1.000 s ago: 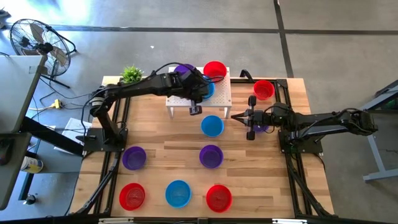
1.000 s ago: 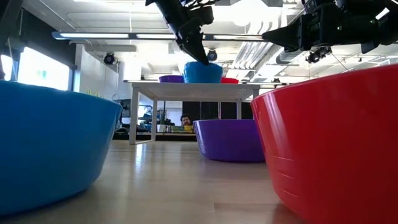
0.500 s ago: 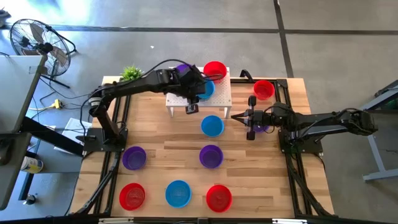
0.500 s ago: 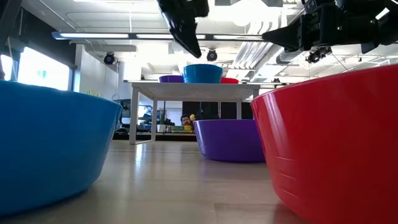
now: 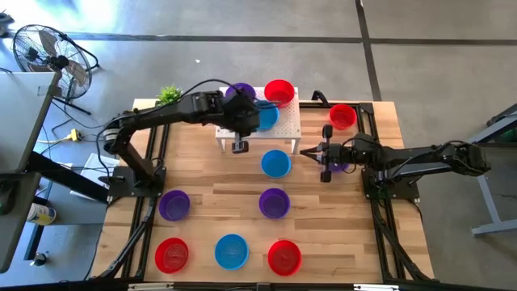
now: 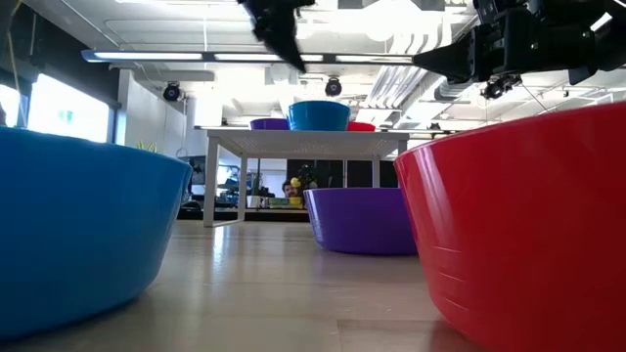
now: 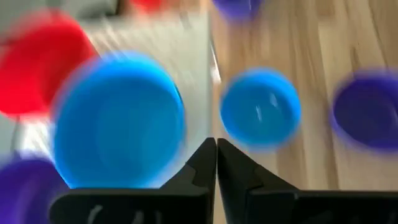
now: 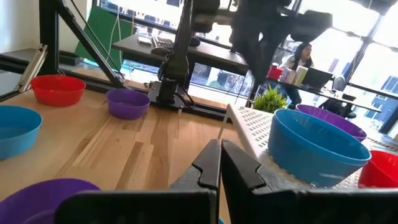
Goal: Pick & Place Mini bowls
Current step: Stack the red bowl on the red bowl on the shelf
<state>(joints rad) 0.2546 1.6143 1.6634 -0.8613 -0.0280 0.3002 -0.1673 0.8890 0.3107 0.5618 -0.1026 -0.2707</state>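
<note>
Wooden slatted tabletop (image 5: 218, 182) on a grey concrete floor, black fan (image 5: 48, 52) off to one side. White perforated stand (image 5: 287, 125) at the far middle of the table carries three small round plastic bowls: blue bowl on the stand (image 5: 266, 117), purple bowl on the stand (image 5: 240, 91), red bowl on the stand (image 5: 279, 90). Small green potted plant (image 5: 170, 96) near the stand's corner. Left gripper (image 5: 239, 145) hangs at the stand's front edge, just beside the blue bowl on the stand, fingers pressed together and holding nothing in the left wrist view (image 7: 216, 152). Right gripper (image 5: 326, 152) hovers over the table near the right edge, fingers closed with nothing between them (image 8: 220, 152); a purple bowl beneath it is mostly hidden. Loose blue bowl (image 5: 275, 163) sits on the wood just in front of the stand. Red bowl at the far right corner (image 5: 342, 115). Two purple bowls mid-table: left one (image 5: 174, 204), centre one (image 5: 274, 202). Front row has red bowl at left (image 5: 171, 254), blue bowl in the middle (image 5: 231, 250), red bowl at right (image 5: 283, 256). Person seated at a desk in the room beyond (image 8: 298, 59).
</note>
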